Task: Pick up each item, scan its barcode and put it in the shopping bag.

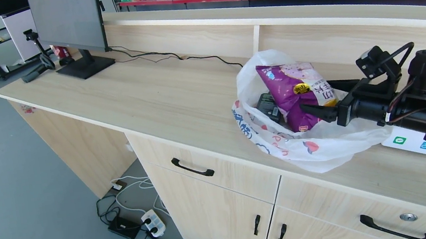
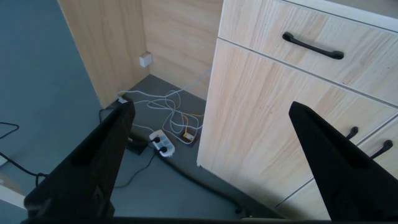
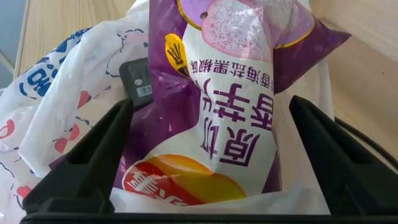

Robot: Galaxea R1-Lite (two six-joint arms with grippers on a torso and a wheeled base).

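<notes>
A purple snack bag (image 1: 292,91) (image 3: 236,93) stands upright inside the white shopping bag (image 1: 304,148) (image 3: 56,106) on the wooden counter (image 1: 160,97). Beside it in the bag lies a black item (image 1: 267,105) (image 3: 138,81). My right gripper (image 1: 316,95) (image 3: 209,106) is at the bag's mouth, open, with one finger on each side of the snack bag's lower part. My left gripper (image 2: 211,106) hangs open and empty below counter height, in front of the cabinet doors (image 2: 273,124), above the floor.
A monitor (image 1: 68,21) and a handheld scanner on a stand (image 1: 37,56) sit at the counter's far left, with a cable (image 1: 187,58) trailing toward the bag. A white payment card (image 1: 408,142) lies under my right arm. A power strip (image 2: 163,144) and cords lie on the floor.
</notes>
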